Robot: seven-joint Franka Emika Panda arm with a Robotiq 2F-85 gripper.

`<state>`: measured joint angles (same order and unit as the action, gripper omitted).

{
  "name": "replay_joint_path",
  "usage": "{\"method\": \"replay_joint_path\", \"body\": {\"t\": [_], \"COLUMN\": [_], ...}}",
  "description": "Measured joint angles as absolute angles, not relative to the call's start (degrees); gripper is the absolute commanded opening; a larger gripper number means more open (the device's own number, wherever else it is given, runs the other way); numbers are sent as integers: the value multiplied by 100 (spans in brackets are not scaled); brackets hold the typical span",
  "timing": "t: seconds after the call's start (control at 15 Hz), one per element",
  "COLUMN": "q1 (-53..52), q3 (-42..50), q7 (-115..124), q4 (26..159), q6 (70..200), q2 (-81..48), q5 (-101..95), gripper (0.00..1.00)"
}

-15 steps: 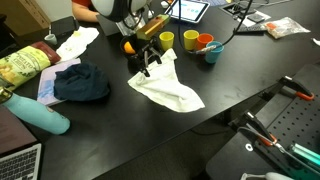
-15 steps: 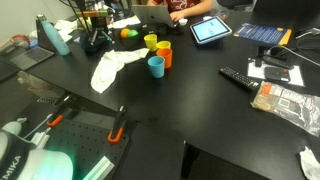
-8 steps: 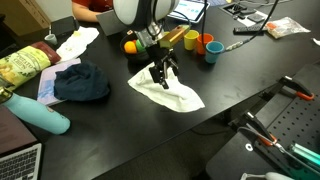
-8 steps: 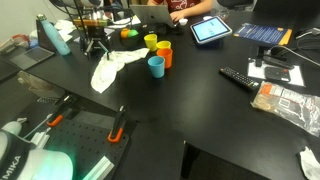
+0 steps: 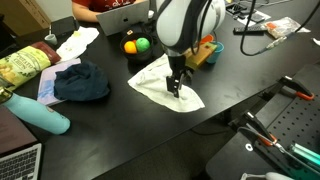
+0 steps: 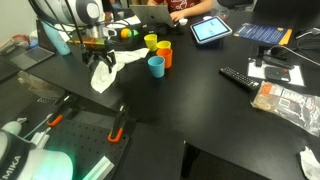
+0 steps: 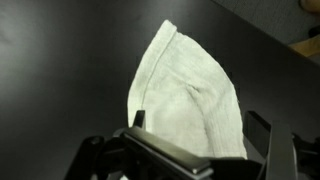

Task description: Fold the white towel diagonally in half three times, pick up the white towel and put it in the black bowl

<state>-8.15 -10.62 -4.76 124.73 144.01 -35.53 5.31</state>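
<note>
Your tool [image 7: 200,140] is open wide. In the wrist view one finger [image 7: 138,121] stands at the left of the white towel [image 7: 185,95] and the other finger stands at the right, with the cloth lying between them. You cannot tell from that view if the fingers touch the cloth. Going from left to right in an exterior view, you see a yellow snack bag [image 5: 25,68] at the edge, a teal bottle [image 5: 42,116] lying on its side near it, and a dark blue lump [image 5: 82,82] that is too unclear to call a bowl or a cloth. Behind the lump is a crumpled white cloth [image 5: 77,42]. Next come an orange ball [image 5: 129,46] and a green ball [image 5: 143,43], side by side. In front of the balls the white towel [image 5: 150,80] lies spread on the black tabletop [image 5: 230,90], well apart from the dark lump. The tool [image 5: 176,90] points straight down over the right half of the towel. In an exterior view from across the tabletop, the tool [image 6: 103,68] is low over the towel [image 6: 100,82]. To its right stand two yellow cups [image 6: 151,41], a blue cup [image 6: 156,66] and an orange cup [image 6: 165,52], close together. Farther right are a tablet [image 6: 210,30] and a remote [image 6: 238,77].
</note>
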Motion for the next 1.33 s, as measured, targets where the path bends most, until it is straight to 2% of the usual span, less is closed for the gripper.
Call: {"method": "replay_joint_path", "body": {"t": [0.2, 0.27, 0.33, 0.6, 0.93, 1.0, 1.07, 1.33], "q1": [-681, -642, -611, -599, -591, -591, -591, -694], "q3": [-1063, -1064, -1066, -1074, -1138, -1137, -1132, -879], "q7": [-481, -481, -481, -481, -464, -451, -423, -159], "q4": [13178, 13327, 13430, 13614, 13658, 13669, 13679, 13714], "q6": [15489, 15794, 16045, 16575, 16642, 16642, 16641, 16171], "q2": [-3605, -3647, -3697, -3768, -3721, -3712, -3701, -3529], "q5": [602, 602, 602, 565, 565, 565, 565, 486], "gripper": [100, 78, 74, 42, 5, 0, 0, 3]}}
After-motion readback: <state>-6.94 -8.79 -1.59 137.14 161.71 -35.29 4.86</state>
